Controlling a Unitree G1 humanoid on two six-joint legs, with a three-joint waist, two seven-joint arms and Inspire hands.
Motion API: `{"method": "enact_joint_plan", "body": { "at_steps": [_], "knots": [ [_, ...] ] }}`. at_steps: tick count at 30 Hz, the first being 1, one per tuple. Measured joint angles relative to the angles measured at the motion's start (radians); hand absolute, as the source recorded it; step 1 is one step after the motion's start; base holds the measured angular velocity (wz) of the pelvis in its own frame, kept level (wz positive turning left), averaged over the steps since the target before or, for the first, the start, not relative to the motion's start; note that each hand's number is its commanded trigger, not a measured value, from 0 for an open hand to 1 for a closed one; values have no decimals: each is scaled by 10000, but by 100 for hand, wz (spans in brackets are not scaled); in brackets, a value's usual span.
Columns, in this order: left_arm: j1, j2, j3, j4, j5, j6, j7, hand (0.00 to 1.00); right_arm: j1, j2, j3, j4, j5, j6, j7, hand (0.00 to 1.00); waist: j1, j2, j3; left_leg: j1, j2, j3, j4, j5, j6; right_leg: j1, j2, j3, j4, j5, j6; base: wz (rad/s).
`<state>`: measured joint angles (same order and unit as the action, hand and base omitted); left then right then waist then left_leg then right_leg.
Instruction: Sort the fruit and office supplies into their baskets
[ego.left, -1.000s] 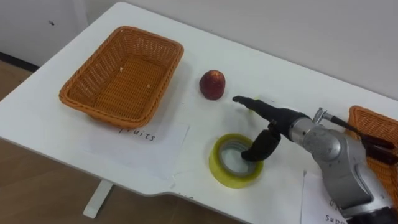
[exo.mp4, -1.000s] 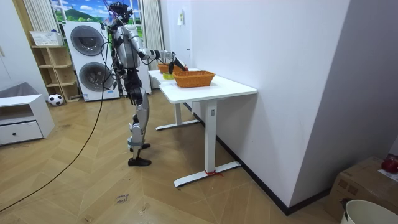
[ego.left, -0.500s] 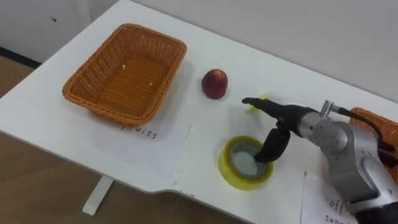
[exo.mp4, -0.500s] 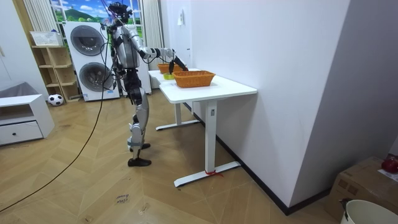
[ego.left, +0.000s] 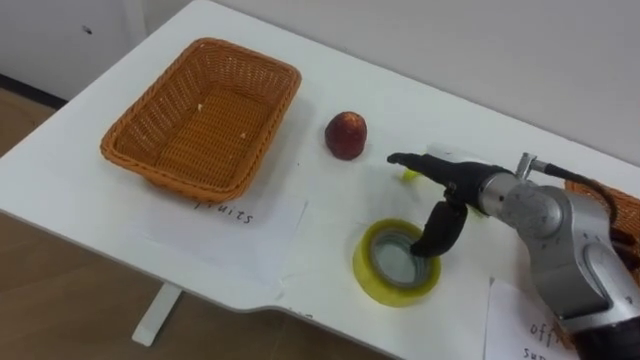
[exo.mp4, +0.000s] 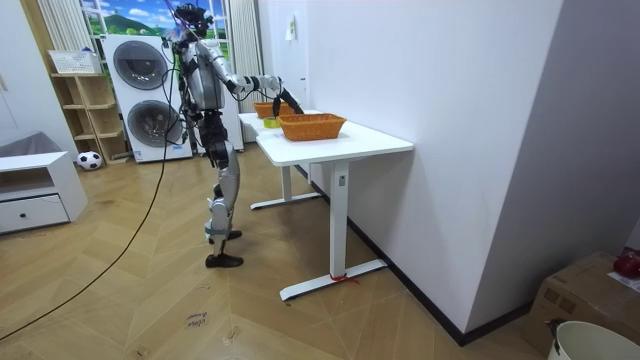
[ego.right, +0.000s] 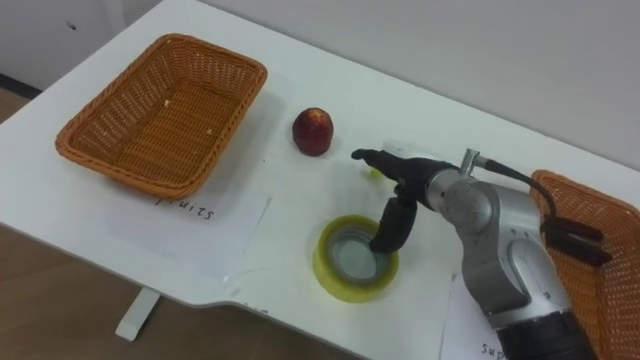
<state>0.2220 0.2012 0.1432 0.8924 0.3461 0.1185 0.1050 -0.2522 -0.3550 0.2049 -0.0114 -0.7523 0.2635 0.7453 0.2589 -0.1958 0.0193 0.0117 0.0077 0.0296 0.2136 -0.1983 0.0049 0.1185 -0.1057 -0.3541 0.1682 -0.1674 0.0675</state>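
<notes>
I have the right hand (ego.left: 462, 190) over the yellow tape roll (ego.left: 372, 272) on the table (ego.left: 440, 105) — fingers straight, thumb dipped in its core, nothing gripped — so next I'd pinch the rim, then carry it to the office-supplies basket (ego.right: 612, 285).

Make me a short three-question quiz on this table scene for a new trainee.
1. True or false: the red fruit lies inside the left wicker basket.
2. Where does the right hand's thumb dip? A) into the yellow tape roll's hole B) onto the fruit C) into the basket.
3. Fill in: the right hand's fingers are ____ (straight or curled).
Key: 1 false; 2 A; 3 straight.
</notes>
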Motion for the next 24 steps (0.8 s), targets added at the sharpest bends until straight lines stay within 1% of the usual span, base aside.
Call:
{"method": "enact_joint_plan", "body": {
  "at_steps": [1, 4, 5, 7, 9, 12, 13, 15, 19, 24],
  "knots": [
    [6, 55, -139, 1, -3, 1, -2, 0, 0, 4, 127, -37, -1, 1, 109, 83, -1, 0, 0, 12, 7, 8, -4, 0, 0, 1, 7, 18, 1, 0, 0, -4],
    [7, 107, -314, 1, -1, 1, -1, 0, 2, 49, 311, -35, 1, 15, 315, 92, 4, 1, 1, 8, 9, 8, -6, 1, -2, -7, 12, 28, -1, 0, 0, 0],
    [14, 107, -314, 1, -2, 2, -2, 0, 2, 49, 353, -35, 2, 28, 336, 100, 4, 0, 1, 7, 9, 8, -7, 1, -2, -8, 12, 29, -1, 0, 0, 0],
    [13, 107, -319, -3, -2, 32, -1, 0, 3, 66, 502, -32, 30, 198, 455, 100, 20, -2, 0, 7, 6, 6, -10, 1, -2, -7, 11, 29, -5, 0, 0, 0],
    [11, 108, -358, -9, -2, 45, -2, 0, 12, 108, 516, -31, 40, 227, 542, 100, 42, 0, 0, 7, 6, 7, -10, 1, -2, -8, 11, 30, -8, 0, 0, 0],
    [-18, 116, -503, -45, -18, 54, -4, 0, 23, 121, 612, 15, 57, 410, 576, 100, 253, 0, 1, 20, 12, 19, -3, 1, -2, -5, 12, 23, -17, 0, 0, -2],
    [-21, 114, -506, -88, -23, 55, -5, 0, 30, 160, 692, 14, 55, 445, 567, 100, 246, -3, 1, 22, 9, -4, 2, 1, -2, 2, 11, -2, -15, 0, 0, 5],
    [-13, 112, -522, -128, -23, 61, -6, 0, 32, 174, 708, 19, 84, 447, 568, 100, 246, -5, 2, 8, 10, -11, 8, 0, -2, -34, 10, -64, -16, 0, 0, 3],
    [10, 110, -706, -201, -21, 55, -11, 0, 82, 323, 711, 17, 137, 560, 500, 100, 244, -9, 2, 1, 11, -6, 3, 0, -2, 10, 9, -65, -6, 0, 0, 0],
    [-41, 119, -889, -199, -22, 53, -10, 0, 236, 403, 709, -18, 138, 558, 413, 100, 231, -2, 3, -19, 12, -10, -2, -1, -4, 40, 12, -81, -9, 0, 0, 0]
  ]
}}
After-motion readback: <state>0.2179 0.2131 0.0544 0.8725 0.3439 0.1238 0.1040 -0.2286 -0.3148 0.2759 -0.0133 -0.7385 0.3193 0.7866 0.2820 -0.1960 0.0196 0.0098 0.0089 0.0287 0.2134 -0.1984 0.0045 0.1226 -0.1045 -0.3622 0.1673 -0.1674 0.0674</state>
